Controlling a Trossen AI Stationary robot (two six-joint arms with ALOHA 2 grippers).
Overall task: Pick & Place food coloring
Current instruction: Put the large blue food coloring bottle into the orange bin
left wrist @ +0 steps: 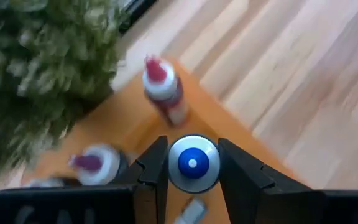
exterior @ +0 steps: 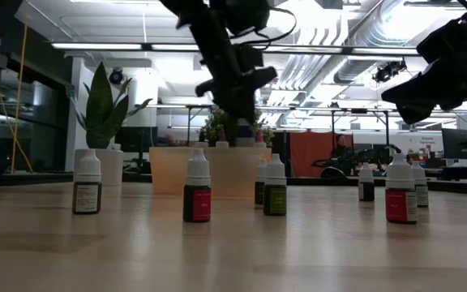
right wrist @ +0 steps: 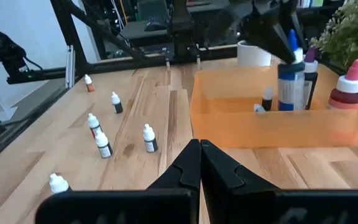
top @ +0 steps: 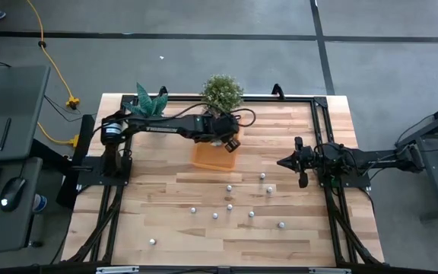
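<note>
The left fingers (left wrist: 151,177) pinch a blue-tipped bottle (left wrist: 192,163) over the orange tray (top: 207,157), at twelve o'clock on the tabletop (top: 166,228). Lower it upright into a free spot, clear of the bottles already inside, before letting go. The right fingers (right wrist: 199,163), at three o'clock, are pressed together.

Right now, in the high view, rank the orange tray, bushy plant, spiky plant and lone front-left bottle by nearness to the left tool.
From the left tool, holding a blue-capped bottle:
1. orange tray, directly beneath.
2. bushy plant, just behind, back edge.
3. spiky plant, back edge, farther left.
4. lone bottle, front-left corner.
</note>
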